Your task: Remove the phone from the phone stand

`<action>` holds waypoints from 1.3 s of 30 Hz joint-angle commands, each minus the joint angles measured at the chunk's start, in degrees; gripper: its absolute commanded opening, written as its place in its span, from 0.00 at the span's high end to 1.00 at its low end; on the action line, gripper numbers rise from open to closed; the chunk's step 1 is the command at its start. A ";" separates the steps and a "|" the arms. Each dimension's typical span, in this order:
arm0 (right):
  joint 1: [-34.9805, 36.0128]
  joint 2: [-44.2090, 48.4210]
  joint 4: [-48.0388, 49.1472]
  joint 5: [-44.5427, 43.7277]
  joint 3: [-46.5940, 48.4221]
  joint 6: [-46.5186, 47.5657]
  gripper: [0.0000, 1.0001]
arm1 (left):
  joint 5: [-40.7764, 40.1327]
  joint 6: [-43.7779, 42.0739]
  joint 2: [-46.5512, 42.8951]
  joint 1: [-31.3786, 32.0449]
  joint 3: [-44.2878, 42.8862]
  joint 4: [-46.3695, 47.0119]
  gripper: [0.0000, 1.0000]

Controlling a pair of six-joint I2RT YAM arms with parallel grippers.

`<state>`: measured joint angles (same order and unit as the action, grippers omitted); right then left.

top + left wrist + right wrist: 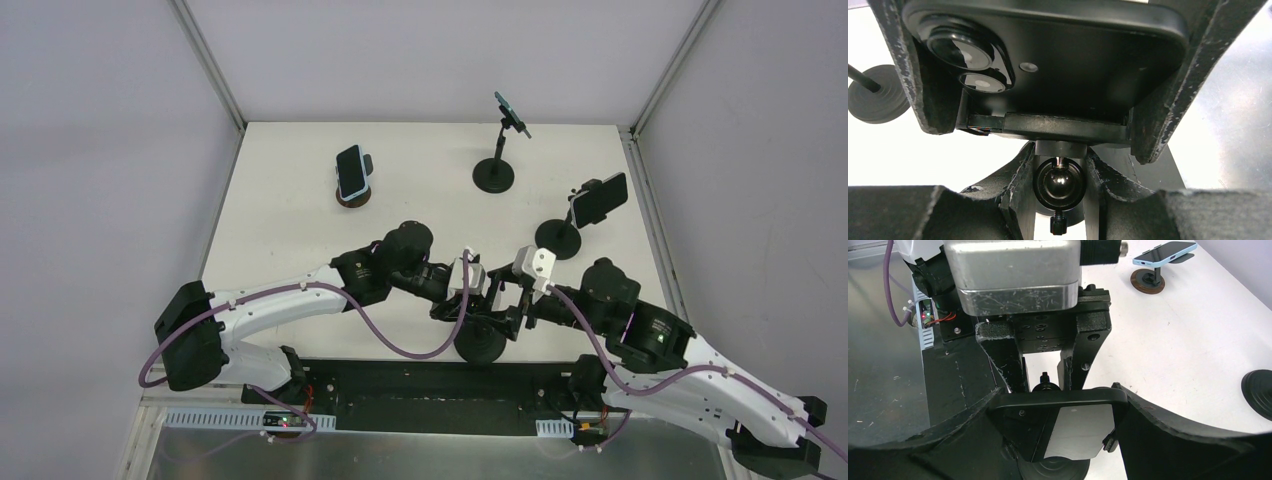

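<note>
Phone [1073, 60] and stand [483, 345] both gripped
Left jaws clamp the stand's ball joint [1058, 182]; right jaws grasp the phone.

The phone [1073, 60] is carried on the phone stand [482, 345] at the table's [290, 240] near edge; behind it are set a left stand [351, 197], a centre stand [493, 175] and a right stand [558, 240].
</note>
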<state>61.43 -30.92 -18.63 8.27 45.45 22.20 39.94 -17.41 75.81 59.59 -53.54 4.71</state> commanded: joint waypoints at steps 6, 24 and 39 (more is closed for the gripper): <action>0.49 3.10 19.58 2.00 6.25 -1.95 1.00 | -6.90 -1.56 2.15 -0.88 1.86 -11.16 1.00; 0.52 2.69 -6.03 -1.90 10.29 -16.96 0.01 | -19.20 -0.21 -0.67 -0.97 -0.28 -14.88 1.00; 0.45 -10.17 -33.32 -26.80 25.51 -49.65 0.01 | -32.32 6.67 -1.91 -0.96 -1.78 -15.08 1.00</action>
<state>61.71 -37.19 -42.30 -11.94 66.59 -15.79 16.56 -11.70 73.80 58.94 -54.26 -5.28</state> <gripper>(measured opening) 0.993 0.322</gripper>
